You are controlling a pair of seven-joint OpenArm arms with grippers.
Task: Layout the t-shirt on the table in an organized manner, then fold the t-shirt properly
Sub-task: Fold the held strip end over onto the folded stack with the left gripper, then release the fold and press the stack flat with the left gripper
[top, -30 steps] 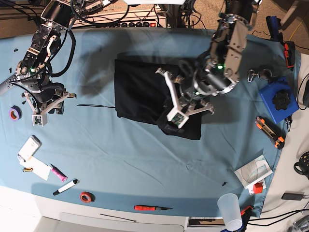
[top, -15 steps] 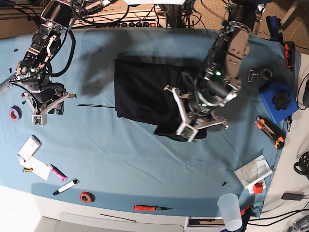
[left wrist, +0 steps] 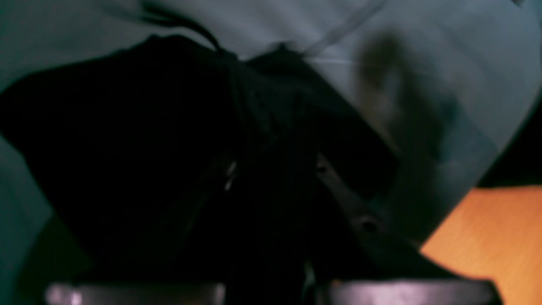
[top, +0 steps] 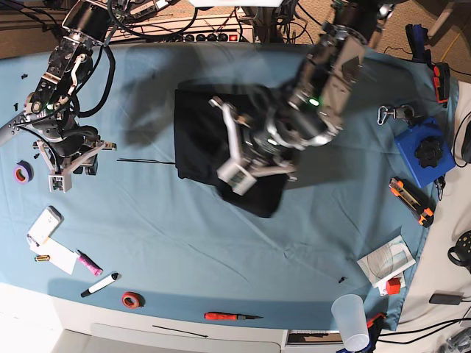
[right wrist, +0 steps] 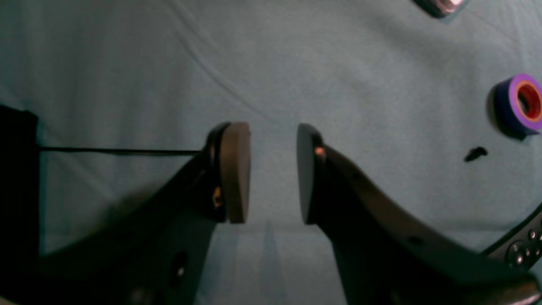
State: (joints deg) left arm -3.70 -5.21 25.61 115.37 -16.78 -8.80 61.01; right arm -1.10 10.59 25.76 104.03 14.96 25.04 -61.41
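The blue counter (top: 184, 250) is carrying the shirt (top: 199, 140); the left tool (top: 246, 165) is pinching its edge to fold it, while the right tool (right wrist: 273, 173) is waiting open, empty.

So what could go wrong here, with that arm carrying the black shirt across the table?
The left gripper pinches only one bunched part of the t-shirt, so the cloth may slip free or land creased. The right gripper hangs open, far off over the table, so nothing pins the rest.
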